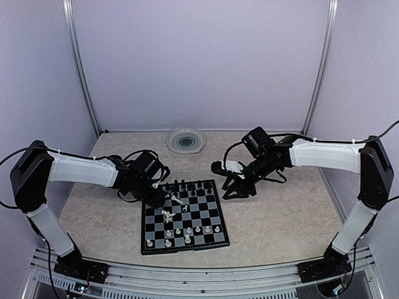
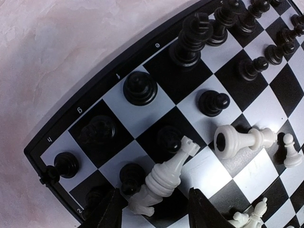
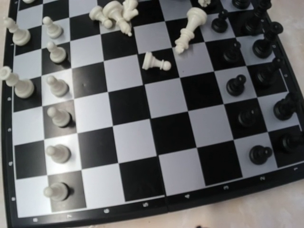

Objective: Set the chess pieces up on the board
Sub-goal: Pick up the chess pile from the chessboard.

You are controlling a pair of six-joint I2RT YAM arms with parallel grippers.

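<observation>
Straddling a toppled white piece (image 2: 164, 178), left end effector (image 2: 154, 202) released; right end effector (image 1: 237, 193) released.

From above, the chess pieces (image 1: 167, 215) are too small for me to tell their kinds. In the left wrist view the bottom edge cuts off all but the tips of the left pincer (image 2: 154, 216), and the board (image 2: 80, 110) runs out of frame.

White pawns (image 3: 58, 88) stand in front, black pieces (image 3: 236, 85) at the back, toppled white pieces (image 3: 190, 28) between them.
</observation>
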